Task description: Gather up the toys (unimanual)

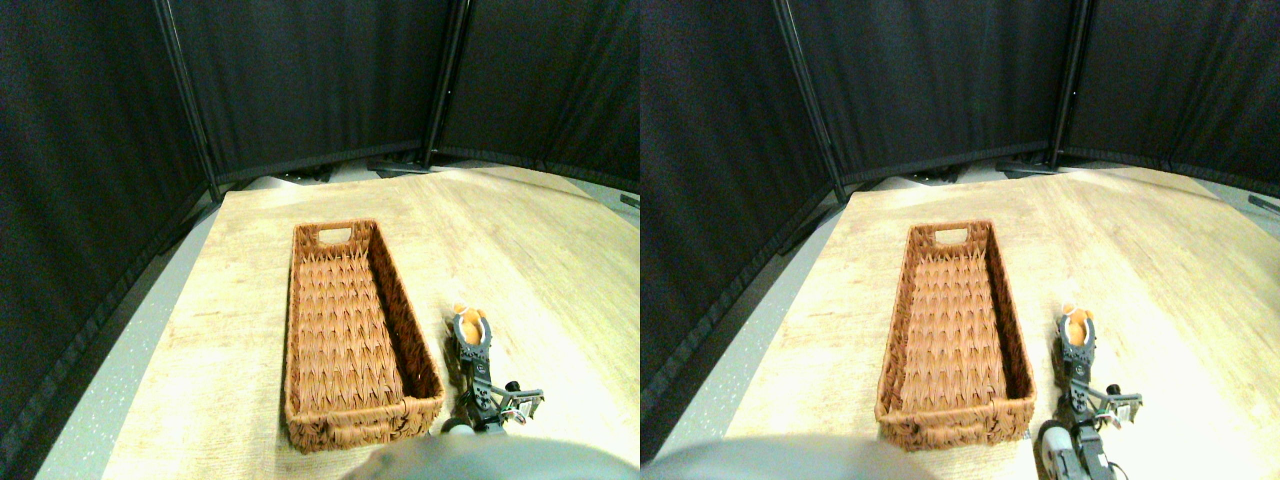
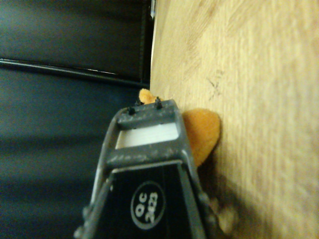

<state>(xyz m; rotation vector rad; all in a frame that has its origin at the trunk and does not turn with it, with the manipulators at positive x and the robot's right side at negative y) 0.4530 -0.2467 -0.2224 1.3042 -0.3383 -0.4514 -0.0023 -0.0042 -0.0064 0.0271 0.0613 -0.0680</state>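
Observation:
A small orange-tan plush toy [image 1: 460,309] lies on the wooden floor just right of the brown wicker basket [image 1: 296,330]. My right gripper [image 1: 471,326] reaches in from the lower right and sits directly over the toy, whose orange shows through the jaw's open frame. The wrist view has the toy [image 2: 203,130] resting on the floor, bulging out beside and beyond the tip of the gripper [image 2: 149,107]. Nothing lies inside the basket.
The long basket stands lengthwise in the middle of the wooden floor [image 1: 540,260], its handle cut-out at the far end. Black curtain panels [image 1: 320,80] on poles close off the back and left. A grey strip of floor [image 1: 130,360] runs along the left edge.

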